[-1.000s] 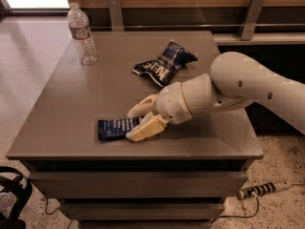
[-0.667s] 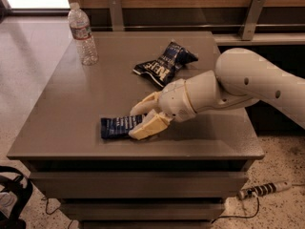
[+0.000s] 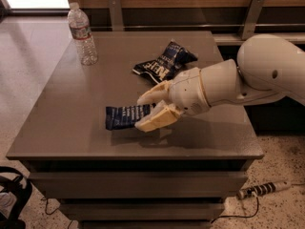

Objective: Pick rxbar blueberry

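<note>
The rxbar blueberry (image 3: 125,116) is a small flat dark-blue wrapper with white lettering, at the front middle of the grey table (image 3: 71,104). My gripper (image 3: 148,110) reaches in from the right, with its cream fingers (image 3: 155,93) closed on the bar's right end. The bar sticks out to the left of the fingers. It seems held a little above the tabletop, with a shadow under it.
A larger puffy dark-blue snack bag (image 3: 164,63) lies just behind the gripper. A clear water bottle (image 3: 82,32) stands at the back left corner. A wooden wall with metal brackets runs behind the table. A power strip (image 3: 259,190) lies on the floor at right.
The gripper and the bar in it have shifted right and slightly up from the tabletop. The bag and the bottle have not moved.
</note>
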`<state>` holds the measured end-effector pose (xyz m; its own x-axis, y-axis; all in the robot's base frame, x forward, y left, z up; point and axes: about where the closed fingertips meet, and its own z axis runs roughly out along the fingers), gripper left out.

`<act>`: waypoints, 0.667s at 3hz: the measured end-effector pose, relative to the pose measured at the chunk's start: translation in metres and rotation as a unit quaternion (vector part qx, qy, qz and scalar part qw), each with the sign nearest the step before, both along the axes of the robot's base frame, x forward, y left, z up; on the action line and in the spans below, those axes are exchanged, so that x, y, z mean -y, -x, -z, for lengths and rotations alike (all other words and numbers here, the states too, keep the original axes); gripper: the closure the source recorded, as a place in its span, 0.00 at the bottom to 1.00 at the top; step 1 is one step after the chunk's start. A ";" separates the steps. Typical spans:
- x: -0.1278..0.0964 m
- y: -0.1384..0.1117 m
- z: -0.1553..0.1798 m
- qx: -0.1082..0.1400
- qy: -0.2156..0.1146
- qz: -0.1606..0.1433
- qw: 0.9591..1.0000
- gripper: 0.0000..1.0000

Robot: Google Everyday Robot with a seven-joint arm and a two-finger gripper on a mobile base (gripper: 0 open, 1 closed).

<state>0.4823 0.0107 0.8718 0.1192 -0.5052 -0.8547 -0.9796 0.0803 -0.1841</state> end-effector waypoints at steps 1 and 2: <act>0.003 -0.003 -0.018 0.017 -0.001 0.001 1.000 1.00; 0.005 -0.011 -0.035 0.032 -0.003 -0.005 0.999 1.00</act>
<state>0.4929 0.0062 0.9072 0.1779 -0.4986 -0.8484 -0.9668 0.0722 -0.2452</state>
